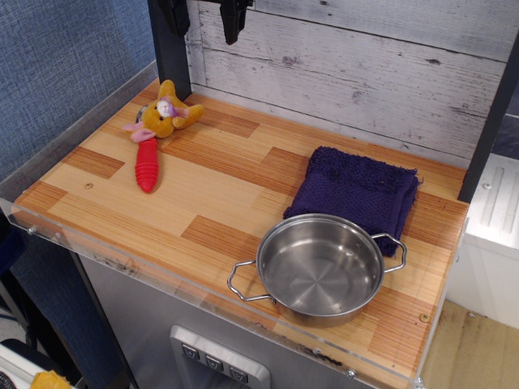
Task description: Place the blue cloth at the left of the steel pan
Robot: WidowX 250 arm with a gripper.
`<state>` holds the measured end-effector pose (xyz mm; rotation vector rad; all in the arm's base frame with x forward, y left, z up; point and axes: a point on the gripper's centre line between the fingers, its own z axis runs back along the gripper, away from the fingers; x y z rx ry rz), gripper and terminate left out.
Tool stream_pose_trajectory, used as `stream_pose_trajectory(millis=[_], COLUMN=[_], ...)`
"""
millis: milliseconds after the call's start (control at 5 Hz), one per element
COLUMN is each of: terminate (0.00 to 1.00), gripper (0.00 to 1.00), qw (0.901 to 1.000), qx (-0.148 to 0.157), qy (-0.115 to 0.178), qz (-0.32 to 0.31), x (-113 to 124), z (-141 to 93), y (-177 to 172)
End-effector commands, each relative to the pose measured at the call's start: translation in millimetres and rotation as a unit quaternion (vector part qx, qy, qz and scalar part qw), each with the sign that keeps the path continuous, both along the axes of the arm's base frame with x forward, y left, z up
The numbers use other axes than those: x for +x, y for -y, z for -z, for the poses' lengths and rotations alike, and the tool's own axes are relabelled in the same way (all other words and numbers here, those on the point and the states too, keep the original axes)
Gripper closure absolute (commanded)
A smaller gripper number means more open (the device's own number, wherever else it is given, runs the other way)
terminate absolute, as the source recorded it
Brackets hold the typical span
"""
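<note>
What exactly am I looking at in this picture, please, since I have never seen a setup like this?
This is one camera view looking down at a wooden tabletop from above and in front. The dark parts at the top edge are the robot's gripper, hanging above the table and holding nothing; its jaws are open. On the table lie a blue cloth, folded, and a steel pan, empty, just in front of and touching it. Far left lies a small plush toy beside a red ribbed object.
</note>
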<state>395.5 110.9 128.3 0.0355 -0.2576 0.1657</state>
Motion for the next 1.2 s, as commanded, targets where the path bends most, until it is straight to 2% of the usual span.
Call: stream_pose_trajectory(millis=[0, 200, 400, 600, 1000], terminate=[0.00, 0.00, 0.00, 0.00, 0.00], gripper=[0.00, 0.00, 0.00, 0.00, 0.00], qw=[1.0000, 0.9989, 0.9972, 0.9935, 0.9809], qx=[0.000, 0.005, -0.008, -0.018, -0.007], qy=[0.000, 0.008, 0.000, -0.014, -0.038], qz=[0.000, 0.046, 0.075, 0.111, 0.191], x=[0.0, 4.5, 4.0, -8.9, -54.5], z=[0.0, 1.9, 6.6, 13.6, 32.9], y=[0.0, 23.3, 43.4, 63.1, 110.1])
